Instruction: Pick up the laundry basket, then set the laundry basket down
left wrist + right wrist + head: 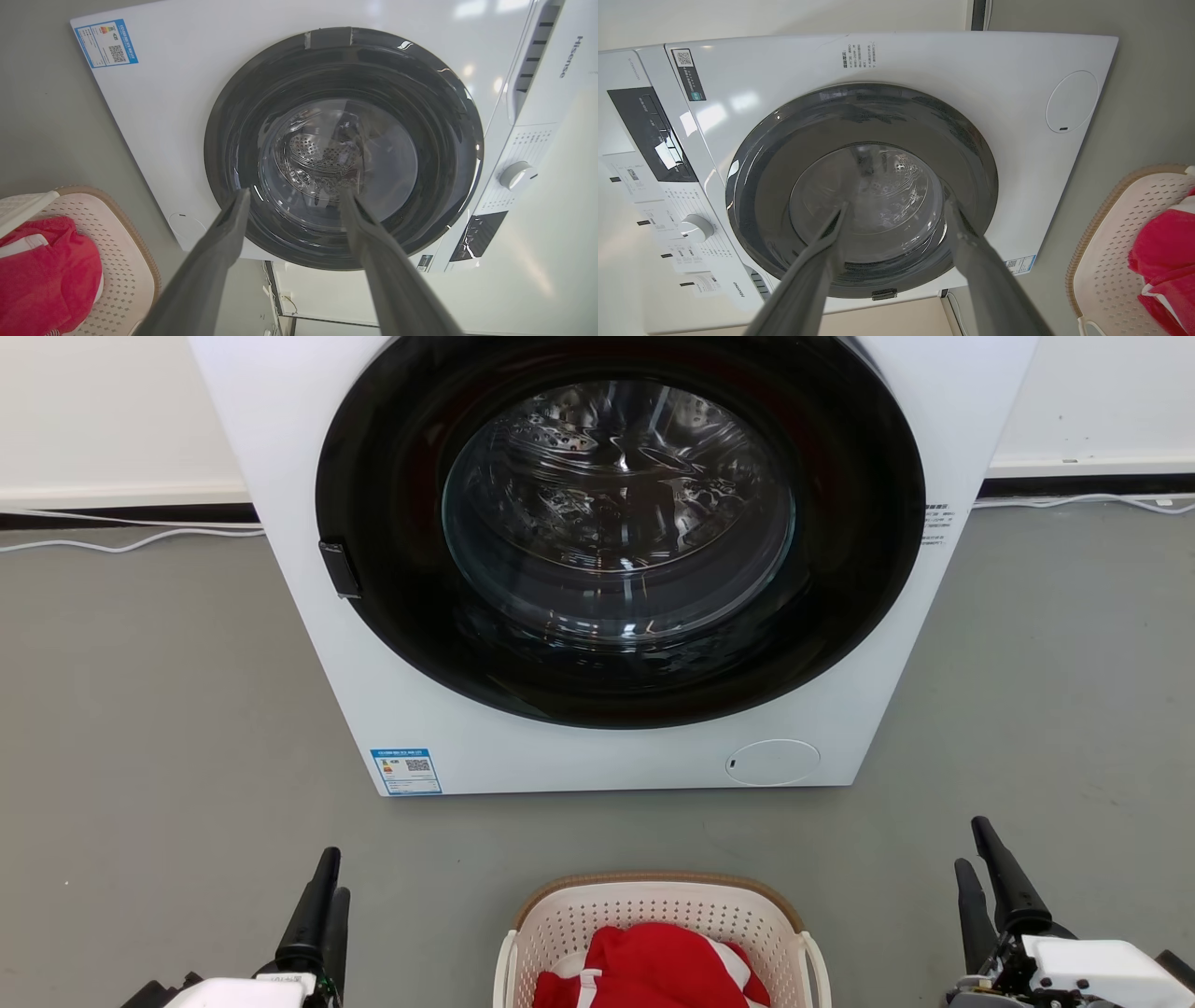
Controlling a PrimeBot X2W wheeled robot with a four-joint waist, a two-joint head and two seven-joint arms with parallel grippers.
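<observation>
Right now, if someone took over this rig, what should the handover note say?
Left gripper: open, empty, left of the laundry basket, not touching it.
Right gripper: open, empty, right of it, also clear.
Laundry basket: on the grey floor before the closed washing machine, red garment inside.
Done: nothing; basket not yet gripped.
Left: grip it, likely by the side handles, lift, set down.

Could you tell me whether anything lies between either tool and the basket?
Nothing visible does: bare floor separates the left tool and right tool from the basket sitting between them.
</observation>
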